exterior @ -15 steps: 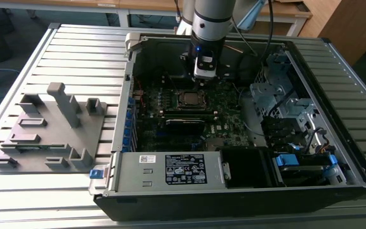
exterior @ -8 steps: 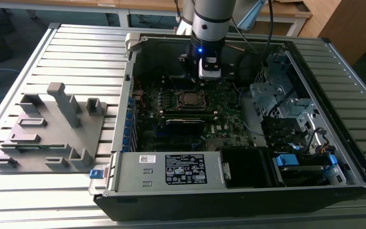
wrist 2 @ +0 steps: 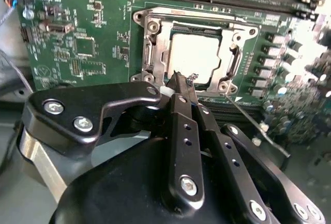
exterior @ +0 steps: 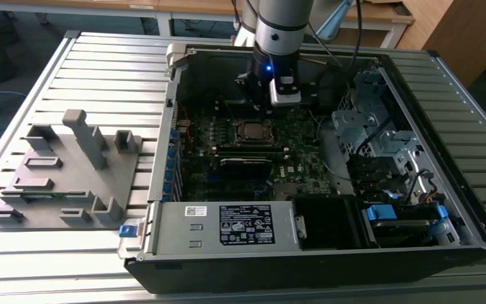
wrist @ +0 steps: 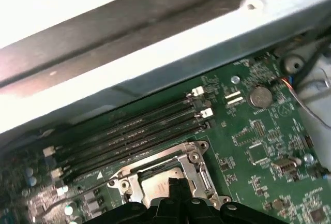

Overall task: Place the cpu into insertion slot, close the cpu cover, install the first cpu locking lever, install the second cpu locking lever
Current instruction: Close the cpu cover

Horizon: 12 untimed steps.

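Fingers (wrist 2: 182,125) together, tips at cpu cover (wrist 2: 150,58) edge; cpu (wrist 2: 194,58) seated; locking lever (wrist 2: 258,127) apparently loose: lever step likely, needs precise push.

A black label (exterior: 247,225) and a small white sticker (exterior: 195,211) sit on the power supply box (exterior: 175,239). Their print is too small to read.

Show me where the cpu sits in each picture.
Exterior view: cpu mid-motherboard, under the arm.
Second wrist view: cpu inside the cover's window.
First wrist view: cpu next to the memory slots.
Shared landmark: those long black memory slots, beside the cpu in every view.
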Each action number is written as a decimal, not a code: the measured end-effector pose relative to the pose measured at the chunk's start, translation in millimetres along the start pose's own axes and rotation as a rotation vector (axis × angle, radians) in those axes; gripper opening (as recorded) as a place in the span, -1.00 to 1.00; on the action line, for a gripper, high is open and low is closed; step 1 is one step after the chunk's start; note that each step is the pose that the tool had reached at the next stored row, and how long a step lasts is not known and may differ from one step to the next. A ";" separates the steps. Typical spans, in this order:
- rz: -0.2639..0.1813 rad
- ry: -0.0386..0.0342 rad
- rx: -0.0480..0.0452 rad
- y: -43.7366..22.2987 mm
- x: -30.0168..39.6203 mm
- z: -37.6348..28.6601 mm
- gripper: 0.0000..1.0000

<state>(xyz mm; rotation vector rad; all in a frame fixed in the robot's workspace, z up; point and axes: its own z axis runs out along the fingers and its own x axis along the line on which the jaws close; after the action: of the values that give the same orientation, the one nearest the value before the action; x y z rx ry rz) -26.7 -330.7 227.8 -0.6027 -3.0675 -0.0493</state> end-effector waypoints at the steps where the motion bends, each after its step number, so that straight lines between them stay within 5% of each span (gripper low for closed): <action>1: -0.018 0.0005 0.0004 0.0 0.0 0.1 -0.79; 12: -0.217 0.0061 0.0045 -0.1 0.0 1.8 -0.79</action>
<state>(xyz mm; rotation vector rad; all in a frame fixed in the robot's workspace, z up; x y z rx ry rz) -26.7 -330.8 226.0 -0.2668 -3.1115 -0.0464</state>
